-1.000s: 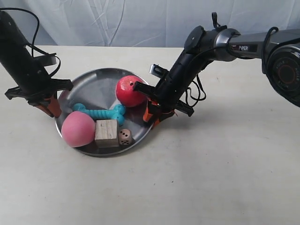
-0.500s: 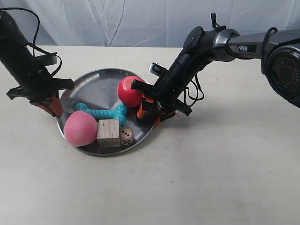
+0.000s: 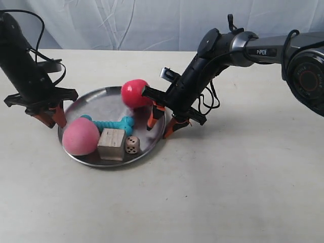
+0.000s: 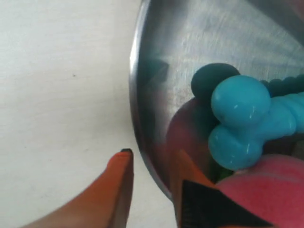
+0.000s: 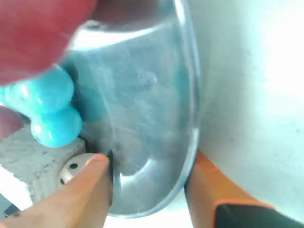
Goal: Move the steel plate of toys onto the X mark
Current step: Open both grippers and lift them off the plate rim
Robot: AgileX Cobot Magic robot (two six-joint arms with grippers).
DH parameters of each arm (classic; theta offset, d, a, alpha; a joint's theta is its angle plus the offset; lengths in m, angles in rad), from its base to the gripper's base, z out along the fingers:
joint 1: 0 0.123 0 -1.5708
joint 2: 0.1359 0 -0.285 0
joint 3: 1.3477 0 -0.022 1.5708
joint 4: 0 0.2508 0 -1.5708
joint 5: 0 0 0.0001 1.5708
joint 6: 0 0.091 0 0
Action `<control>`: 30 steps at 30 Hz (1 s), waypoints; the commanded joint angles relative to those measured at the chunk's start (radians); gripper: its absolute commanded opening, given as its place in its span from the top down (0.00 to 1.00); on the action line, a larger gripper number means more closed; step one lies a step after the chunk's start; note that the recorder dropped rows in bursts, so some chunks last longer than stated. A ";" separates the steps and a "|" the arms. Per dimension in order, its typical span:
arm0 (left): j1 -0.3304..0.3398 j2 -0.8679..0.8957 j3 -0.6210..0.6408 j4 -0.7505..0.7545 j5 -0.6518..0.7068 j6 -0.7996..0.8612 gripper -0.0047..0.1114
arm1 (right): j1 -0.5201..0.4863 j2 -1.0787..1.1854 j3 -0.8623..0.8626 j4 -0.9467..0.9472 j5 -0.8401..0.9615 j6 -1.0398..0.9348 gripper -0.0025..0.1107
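Note:
The steel plate (image 3: pixel 101 104) lies on the off-white table with the toys in it. The red ball (image 3: pixel 134 93) sits at its far rim, and the teal bone (image 3: pixel 109 123) lies across the middle. Along the near side are the pink ball (image 3: pixel 80 136), the wooden cube (image 3: pixel 111 144) and the die (image 3: pixel 132 145). My left gripper (image 3: pixel 54 121) (image 4: pixel 154 154) is open and straddles the plate's (image 4: pixel 161 71) rim, one finger outside and one inside. Across the opposite rim of the plate (image 5: pixel 147 95), my right gripper (image 3: pixel 160 127) (image 5: pixel 149 156) also stands open. The X mark is out of view.
A pale cloth backdrop (image 3: pixel 152 20) hangs behind the table. Bare off-white tabletop (image 3: pixel 228 192) stretches in front of the plate and off to the exterior view's right. Cables (image 3: pixel 210 104) dangle from the right arm close to the table.
The right gripper's jaws have spread and now straddle the plate's rim. The plate has shifted slightly to the left. The red ball has rolled to the far rim.

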 commanded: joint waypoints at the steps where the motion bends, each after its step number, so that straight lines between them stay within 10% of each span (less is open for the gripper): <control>1: -0.008 -0.006 0.004 0.006 0.009 -0.028 0.66 | 0.003 -0.003 -0.003 0.001 -0.010 -0.010 0.57; 26: 0.173 -0.296 0.004 -0.125 0.028 -0.003 0.74 | 0.001 -0.167 -0.003 -0.143 0.045 0.018 0.57; 30: 0.173 -0.352 0.004 -0.129 0.053 0.013 0.81 | 0.003 -0.226 -0.003 -0.258 0.062 0.018 0.73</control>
